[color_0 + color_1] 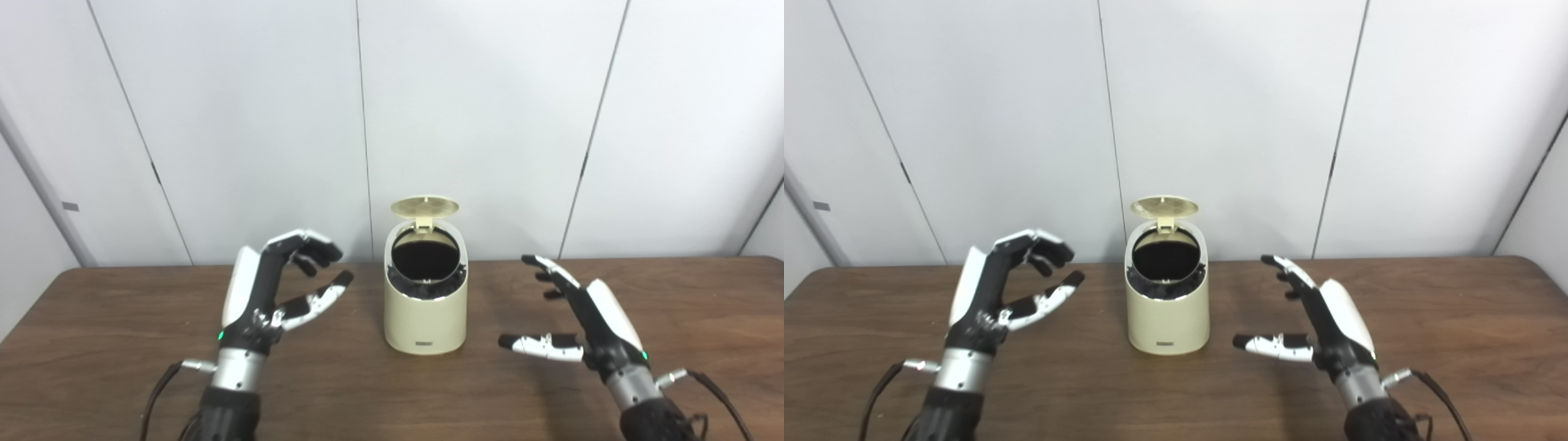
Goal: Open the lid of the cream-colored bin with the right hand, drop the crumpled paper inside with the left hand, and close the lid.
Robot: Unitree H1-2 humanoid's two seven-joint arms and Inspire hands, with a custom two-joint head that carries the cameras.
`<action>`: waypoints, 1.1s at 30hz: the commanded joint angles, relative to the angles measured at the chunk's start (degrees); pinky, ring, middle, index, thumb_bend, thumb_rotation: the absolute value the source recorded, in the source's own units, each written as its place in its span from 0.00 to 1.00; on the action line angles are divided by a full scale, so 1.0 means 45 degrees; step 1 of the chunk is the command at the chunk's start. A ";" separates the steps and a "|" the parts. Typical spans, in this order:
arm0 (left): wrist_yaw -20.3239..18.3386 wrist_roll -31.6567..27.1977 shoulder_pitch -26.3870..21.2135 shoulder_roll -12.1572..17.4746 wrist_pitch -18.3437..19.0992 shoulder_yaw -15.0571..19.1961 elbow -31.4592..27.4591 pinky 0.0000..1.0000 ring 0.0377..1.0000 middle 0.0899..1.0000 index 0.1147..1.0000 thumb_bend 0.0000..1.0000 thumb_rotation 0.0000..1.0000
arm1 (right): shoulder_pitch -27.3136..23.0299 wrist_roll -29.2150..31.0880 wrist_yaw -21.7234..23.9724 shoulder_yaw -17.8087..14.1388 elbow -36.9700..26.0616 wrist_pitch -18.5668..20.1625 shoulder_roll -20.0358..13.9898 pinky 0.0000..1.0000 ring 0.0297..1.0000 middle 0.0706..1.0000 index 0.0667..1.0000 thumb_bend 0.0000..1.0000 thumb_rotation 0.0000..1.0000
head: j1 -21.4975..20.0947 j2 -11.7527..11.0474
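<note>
Cream-colored bin [425,306] stands upright on the brown wooden bench [110,343], about midway across it and toward its far half, and serves as the landmark for everything else. Nearest the camera, both arms come up from the bottom edge, one on each side of the bin. To the bin's left, the left hand [275,285] is raised above the bench with its palm turned toward the bin, fingers [312,245] curled loosely over the top and thumb spread below them; it is empty and its fingers are apart. To the bin's right, the right hand [579,312] sits lower, also apart from the bin, with its fingers stretched toward the bin's upper right side and its thumb [539,344] pointing across at the bin's base; it too holds nothing and is spread wide. Neither hand touches the bin. A small dark label [424,344] shows on the bin's near side, low down. At the bin's top, the round mouth [425,257] gapes dark, and I cannot tell what lies inside. Behind the mouth, the lid [425,207] stands tipped up on its hinge at the bin's back edge. Beyond the bin, pale wall panels [490,110] with thin dark seams rise behind the bench.
</note>
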 commanded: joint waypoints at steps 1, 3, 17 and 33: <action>-0.0225 -0.0587 -0.0119 0.0267 -0.0145 0.0293 -0.0425 0.48 0.57 0.64 0.69 0.57 0.15 | -0.0730 -0.0220 -0.0305 -0.0031 -0.0278 -0.0557 -0.0214 0.82 0.90 0.92 0.85 0.68 0.40 | -0.0010 -0.0005; -0.0452 -0.0901 0.0143 0.0338 -0.0218 0.0436 -0.0393 0.49 0.58 0.66 0.71 0.57 0.17 | -0.0963 -0.0230 -0.0267 -0.0012 -0.0228 -0.0630 -0.0274 0.84 0.92 0.93 0.85 0.68 0.44 | -0.0024 -0.0062; -0.1271 -0.1128 0.1616 0.0393 0.0435 0.0492 0.0043 0.55 0.63 0.68 0.72 0.60 0.11 | -0.3407 0.0006 0.0530 0.0265 -0.0068 -0.0724 -0.0427 0.80 0.89 0.89 0.84 0.65 0.38 | -0.0093 -0.0229; -0.1250 -0.0894 0.2050 0.0259 0.0024 0.0388 0.1244 0.55 0.62 0.67 0.71 0.58 0.06 | -0.4771 -0.0704 0.1574 0.0717 0.0015 0.0304 -0.0582 0.67 0.81 0.87 0.84 0.64 0.39 | 0.0005 -0.0352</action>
